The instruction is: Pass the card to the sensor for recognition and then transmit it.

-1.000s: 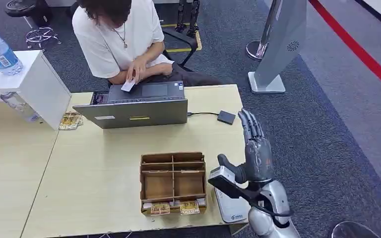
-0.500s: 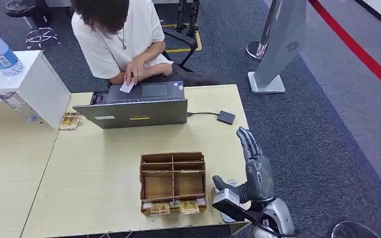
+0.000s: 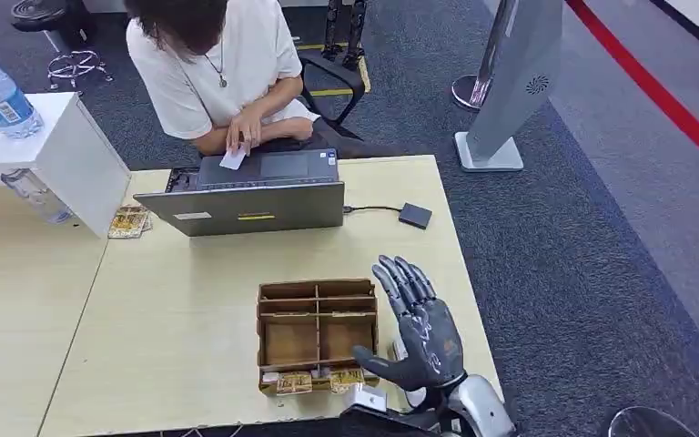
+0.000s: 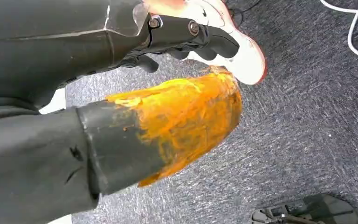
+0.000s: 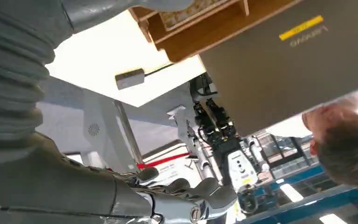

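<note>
Right hand open and empty over the table's near right edge; card held by the seated person.

The right hand [image 3: 421,339], dark grey metal with jointed fingers spread and thumb out, grips nothing and sits just right of the brown compartmented wooden box [image 3: 317,333]. The small white rectangular card [image 3: 233,159] is pinched in the person's hand [image 3: 246,132] above the grey laptop [image 3: 253,193]. A flat black square sensor [image 3: 415,216], cabled, lies on the pale wood-grain table [image 3: 173,309]. Left hand state: open and empty.
</note>
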`<act>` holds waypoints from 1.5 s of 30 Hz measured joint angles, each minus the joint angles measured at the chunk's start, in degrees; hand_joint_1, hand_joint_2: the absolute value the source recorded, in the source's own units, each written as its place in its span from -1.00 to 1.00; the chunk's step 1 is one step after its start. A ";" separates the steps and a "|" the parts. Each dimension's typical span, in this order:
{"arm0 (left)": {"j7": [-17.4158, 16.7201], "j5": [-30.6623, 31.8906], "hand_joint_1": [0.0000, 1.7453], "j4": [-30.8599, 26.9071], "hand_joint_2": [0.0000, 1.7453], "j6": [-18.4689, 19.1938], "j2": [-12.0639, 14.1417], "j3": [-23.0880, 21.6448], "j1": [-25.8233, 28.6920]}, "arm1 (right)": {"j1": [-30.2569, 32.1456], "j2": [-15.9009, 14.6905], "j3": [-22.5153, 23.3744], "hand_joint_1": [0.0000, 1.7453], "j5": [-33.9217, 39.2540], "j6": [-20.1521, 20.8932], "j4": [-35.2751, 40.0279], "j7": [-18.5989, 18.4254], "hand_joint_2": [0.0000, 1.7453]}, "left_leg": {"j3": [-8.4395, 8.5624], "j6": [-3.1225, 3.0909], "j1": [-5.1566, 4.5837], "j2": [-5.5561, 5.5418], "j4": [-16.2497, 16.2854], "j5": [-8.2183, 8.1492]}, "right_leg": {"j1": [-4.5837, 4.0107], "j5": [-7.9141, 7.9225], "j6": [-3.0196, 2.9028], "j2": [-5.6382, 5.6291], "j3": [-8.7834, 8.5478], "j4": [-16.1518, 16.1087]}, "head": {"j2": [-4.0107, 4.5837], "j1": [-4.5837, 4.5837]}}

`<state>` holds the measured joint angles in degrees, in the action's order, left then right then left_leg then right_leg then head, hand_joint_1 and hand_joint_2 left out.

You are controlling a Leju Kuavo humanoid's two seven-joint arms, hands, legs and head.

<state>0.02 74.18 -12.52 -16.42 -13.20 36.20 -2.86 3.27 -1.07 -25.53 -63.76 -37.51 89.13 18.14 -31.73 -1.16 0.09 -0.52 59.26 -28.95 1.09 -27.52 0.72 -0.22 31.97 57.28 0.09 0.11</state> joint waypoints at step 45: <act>0.52 1.23 -1.00 0.00 -1.00 0.79 -0.02 0.00 -0.03 | -10.04 -0.81 -7.80 -0.46 -10.29 -0.46 -14.16 -10.25 1.00 | 0.00 0.00 0.00 0.00 0.00 0.00 | 0.00 0.00 0.00 0.00 0.00 0.00 | 0.00 0.00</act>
<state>0.55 75.41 -12.52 -15.63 -13.22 36.20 -2.88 -6.77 -1.88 -33.33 -74.05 -37.97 74.97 7.89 -31.73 -1.16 0.09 -0.52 59.27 -28.94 1.09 -27.51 0.72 -0.21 31.97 57.28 0.09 0.11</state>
